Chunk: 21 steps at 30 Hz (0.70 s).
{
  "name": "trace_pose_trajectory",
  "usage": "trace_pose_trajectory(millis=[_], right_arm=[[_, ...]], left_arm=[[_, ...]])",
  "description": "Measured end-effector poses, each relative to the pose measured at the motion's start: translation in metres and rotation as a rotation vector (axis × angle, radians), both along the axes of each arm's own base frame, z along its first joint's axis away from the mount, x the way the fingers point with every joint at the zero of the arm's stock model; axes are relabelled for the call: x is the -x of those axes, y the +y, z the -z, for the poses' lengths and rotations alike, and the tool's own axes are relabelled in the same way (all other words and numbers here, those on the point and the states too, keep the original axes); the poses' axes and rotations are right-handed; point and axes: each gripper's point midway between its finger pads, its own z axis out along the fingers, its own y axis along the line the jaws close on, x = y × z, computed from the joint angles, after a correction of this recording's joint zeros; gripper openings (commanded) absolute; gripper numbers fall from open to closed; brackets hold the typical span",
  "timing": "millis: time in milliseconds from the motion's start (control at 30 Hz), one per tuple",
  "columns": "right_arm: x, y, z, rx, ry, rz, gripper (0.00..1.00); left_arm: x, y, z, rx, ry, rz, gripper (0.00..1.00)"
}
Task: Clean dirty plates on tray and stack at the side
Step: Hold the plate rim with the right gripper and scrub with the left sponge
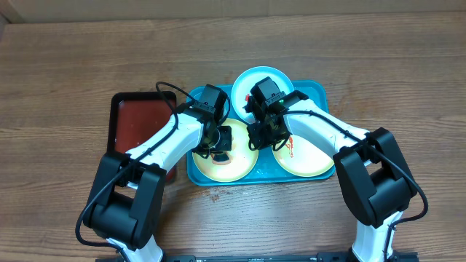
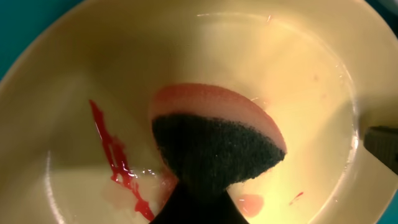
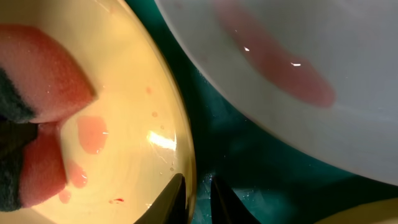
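Observation:
The blue tray (image 1: pixel 314 90) holds four plates. My left gripper (image 1: pixel 220 138) is shut on a pink sponge with a dark green pad (image 2: pixel 217 140) and presses it onto the left yellow-green plate (image 1: pixel 240 164), which carries a red sauce streak (image 2: pixel 115 155) and pale pink wet smears. My right gripper (image 1: pixel 260 135) is part open around that plate's right rim (image 3: pixel 186 149), one finger inside and one outside (image 3: pixel 196 196). The light blue plate (image 1: pixel 256 78) at the back has a pink smear (image 3: pixel 280 68). The right yellow-green plate (image 1: pixel 309 156) has red sauce near its left edge.
A smaller black-rimmed dark red tray (image 1: pixel 138 120) lies left of the blue tray, partly under my left arm. The wooden table (image 1: pixel 73 65) surrounds both trays. The blue tray floor (image 3: pixel 236 143) shows between the plates.

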Motion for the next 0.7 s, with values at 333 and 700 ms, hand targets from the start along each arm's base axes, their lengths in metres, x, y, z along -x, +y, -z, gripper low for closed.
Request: trace_pose_trajectory(millis=[333, 700], right_arm=[[0.001, 0.000, 0.000, 0.001, 0.002, -0.001, 0.16], [0.001, -0.001, 0.000, 0.002, 0.005, 0.000, 0.16]], left_arm=[[-0.006, 0.039, 0.003, -0.217, -0.047, -0.071, 0.04], [-0.024, 0.030, -0.017, -0.187, -0.086, -0.091, 0.04]])
